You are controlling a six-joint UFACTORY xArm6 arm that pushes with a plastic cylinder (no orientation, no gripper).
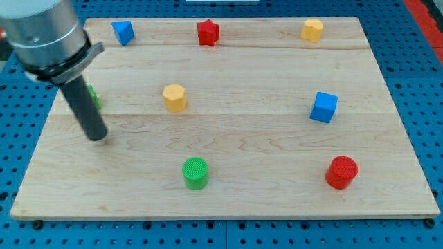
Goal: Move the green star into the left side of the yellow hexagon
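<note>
The green star point(93, 96) sits at the view's left, mostly hidden behind my rod; only a green sliver shows. My tip point(97, 136) rests on the board just below and in front of the star. The yellow hexagon point(174, 97) stands to the right of the star, at about the same height in the view, a good gap away.
A blue block point(122, 32), a red star point(208, 32) and a second yellow block point(312, 30) line the view's top. A blue cube point(323, 107) is at the right. A green cylinder point(195, 173) and a red cylinder point(342, 172) sit near the bottom. The wooden board point(277, 200) lies on blue pegboard.
</note>
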